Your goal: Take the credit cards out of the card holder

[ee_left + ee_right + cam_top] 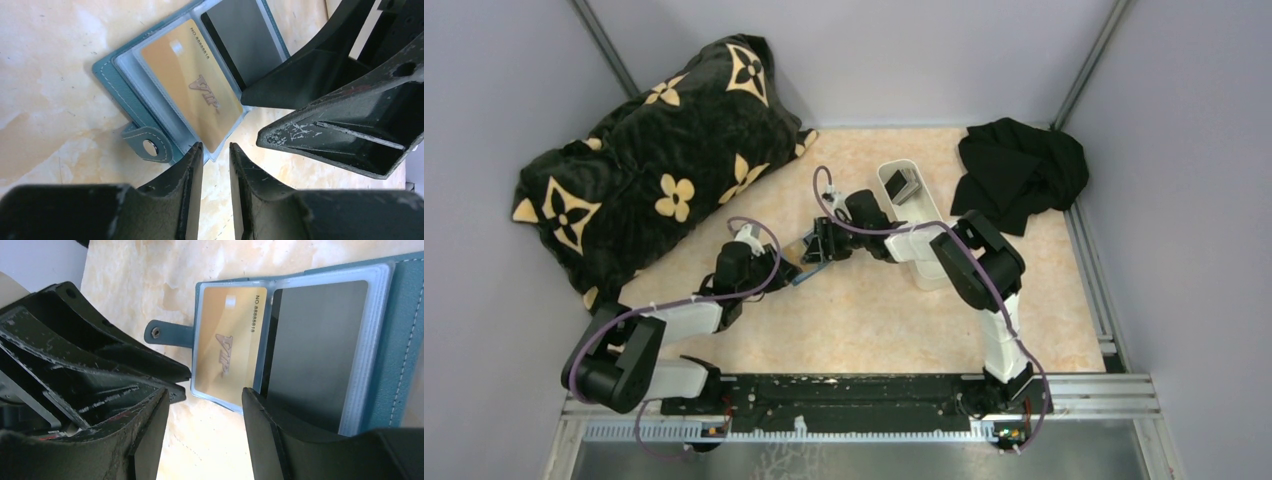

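Two grippers work the open holder [107,70]. The right gripper [205,395] is spread, one finger pinning the grey card [315,340] side so it can't fold shut. The left gripper [214,152] is narrowed but not pinching, with the gold card [190,80] edge just ahead of its tips, likely lined up to pull.

**Masked and Cropped**

From above, the card holder [803,277] is only a blue sliver beneath the left gripper [784,268] and right gripper [822,250]. In the right wrist view its cover runs off the edge, and a finger [280,440] hides the lower corner of the grey card [315,340].
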`<state>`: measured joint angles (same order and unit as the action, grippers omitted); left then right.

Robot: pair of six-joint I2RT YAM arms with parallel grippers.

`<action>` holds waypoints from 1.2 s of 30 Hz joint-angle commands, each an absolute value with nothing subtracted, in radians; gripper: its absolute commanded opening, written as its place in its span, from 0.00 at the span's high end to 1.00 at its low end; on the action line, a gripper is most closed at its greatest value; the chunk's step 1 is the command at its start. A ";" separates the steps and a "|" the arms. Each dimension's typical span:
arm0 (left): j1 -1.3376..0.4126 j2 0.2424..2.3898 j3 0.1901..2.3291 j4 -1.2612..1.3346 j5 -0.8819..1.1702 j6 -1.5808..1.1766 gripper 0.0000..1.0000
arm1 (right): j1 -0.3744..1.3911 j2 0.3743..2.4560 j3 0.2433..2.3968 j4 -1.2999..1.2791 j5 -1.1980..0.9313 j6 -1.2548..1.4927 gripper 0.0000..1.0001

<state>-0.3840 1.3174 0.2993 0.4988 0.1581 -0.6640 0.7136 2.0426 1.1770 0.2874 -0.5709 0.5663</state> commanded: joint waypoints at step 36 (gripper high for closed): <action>-0.328 1.437 0.404 0.607 0.308 -0.739 0.65 | 0.652 2.008 1.123 0.351 -0.613 0.561 0.44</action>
